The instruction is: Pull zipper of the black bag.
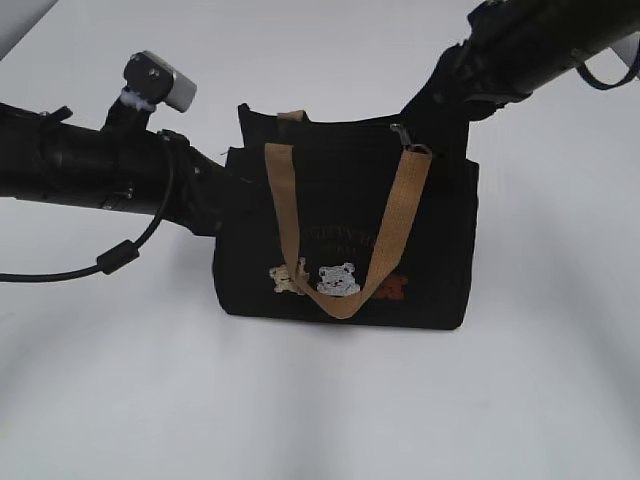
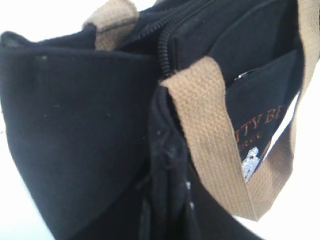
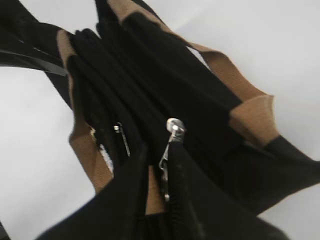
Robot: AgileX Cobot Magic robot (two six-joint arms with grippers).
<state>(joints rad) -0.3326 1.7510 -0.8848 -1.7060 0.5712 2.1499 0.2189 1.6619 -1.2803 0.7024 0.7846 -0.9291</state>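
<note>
The black bag [image 1: 340,215] stands upright on the white table, with tan handles and bear patches on its front. My left gripper [image 1: 222,195] is at the bag's left end and is shut on a fold of its black fabric [image 2: 167,200]. The zipper [image 1: 400,134], a small silver pull, sits at the right end of the bag's top. In the right wrist view the zipper [image 3: 171,137] hangs between my right gripper's [image 3: 157,195] two dark fingers, which stand apart with a gap between them. My right gripper [image 1: 432,120] is at the bag's top right corner.
The front tan handle [image 1: 345,300] hangs down over the bag's front. The white table [image 1: 320,410] surrounds the bag. A black cable [image 1: 120,255] loops under the left arm. The parted zipper teeth [image 2: 164,50] run along the bag's top.
</note>
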